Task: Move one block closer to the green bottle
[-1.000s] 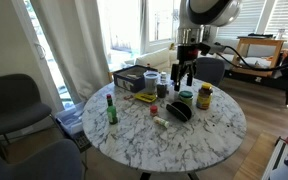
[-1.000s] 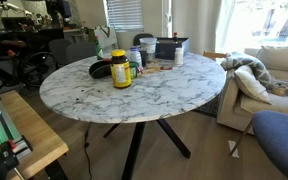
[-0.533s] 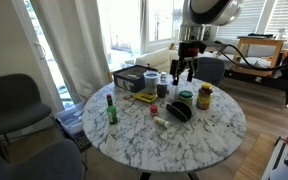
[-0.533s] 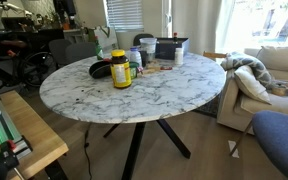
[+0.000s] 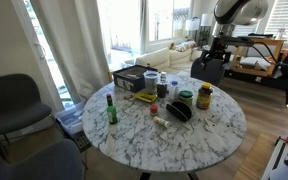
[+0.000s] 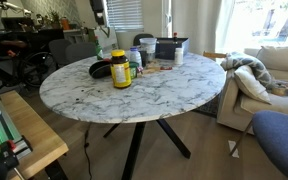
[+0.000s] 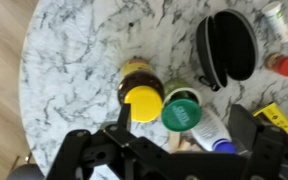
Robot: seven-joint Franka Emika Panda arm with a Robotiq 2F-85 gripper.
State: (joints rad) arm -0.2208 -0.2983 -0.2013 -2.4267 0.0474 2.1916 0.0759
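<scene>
1. Green bottle (image 5: 111, 108): upright at lower left of the table (image 5: 214, 135) in an exterior view. It stands alone, well apart from everything else.
2. Mid-table cluster, centre of frame: black case (image 5: 180, 112), then green-lidded jar (image 5: 186, 98) and yellow-lidded jar (image 5: 204, 96) side by side. Blue box (image 5: 134, 78) sits further back.
3. Block: too small to be sure of. The likely one is a flat yellow piece (image 5: 142, 97) just in front of the blue box, between bottle and jars.
4. Handling, as a judgement: probably light, rigid and not fragile. Pinch it from above across two opposite flat sides. It lies low, so the fingers must come close to the marble. The slick top could let it skid if nudged, and the neighbours are near, so there is little room.
5. Gripper (image 7: 174, 150): at the lower edge of the wrist view, fingers spread wide with nothing between them, high above both jars.
6. Arm (image 5: 229, 12): upper right of the frame, beyond the table's far edge.
</scene>
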